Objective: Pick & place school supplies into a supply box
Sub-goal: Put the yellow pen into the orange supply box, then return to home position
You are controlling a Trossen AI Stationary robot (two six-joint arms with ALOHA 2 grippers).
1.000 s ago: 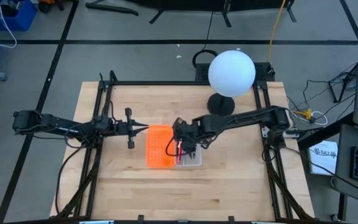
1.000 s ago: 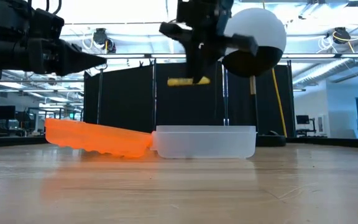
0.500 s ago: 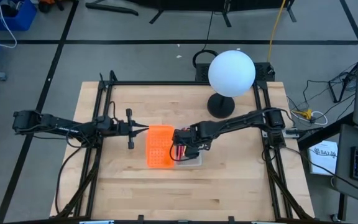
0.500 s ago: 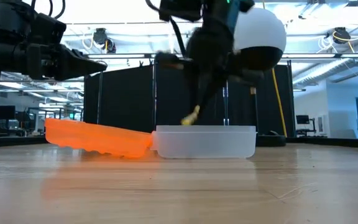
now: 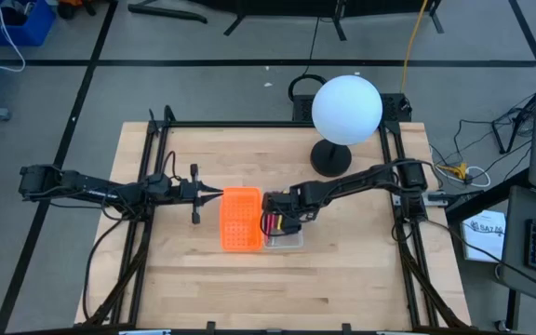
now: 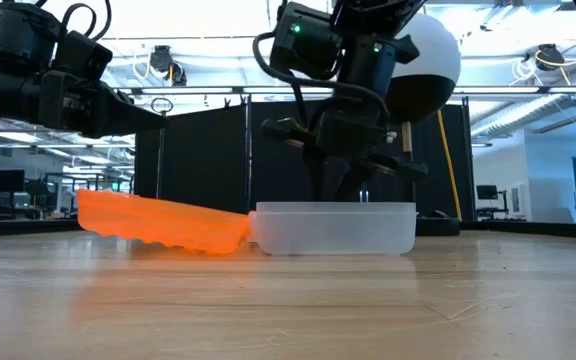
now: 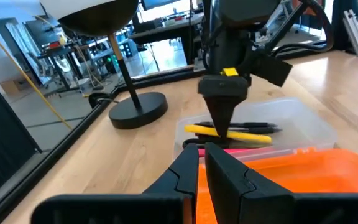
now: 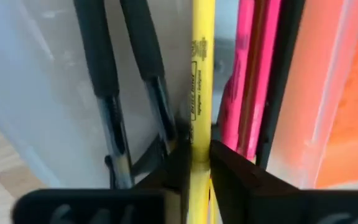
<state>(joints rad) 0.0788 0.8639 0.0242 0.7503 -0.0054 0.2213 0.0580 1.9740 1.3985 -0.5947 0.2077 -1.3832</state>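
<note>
The clear supply box lies mid-table, joined to an orange panel; it also shows in the low view. My right gripper reaches down into the box, shut on a yellow highlighter. Two dark pens and pink and red ones lie along the box floor beside it. I cannot make out the scissors. My left gripper hovers shut and empty just left of the orange panel. My right gripper pinches the yellow highlighter's shaft between its two fingers, around mid-length. The fingers come from above, pointing down, and lie across the highlighter. The highlighter lies about level inside the box, along its length, over the dark pens; whether it rests on them I cannot tell.
A lamp with a white globe on a black round base stands at the table's far side behind the box. Bare wood lies toward the near edge. Black frame rails run along both table sides.
My right gripper has gone down into the supply box, a little toward the near edge, carrying the yellow highlighter. The highlighter hung level above the box, tipped on the way down, and now lies level inside the box walls.
</note>
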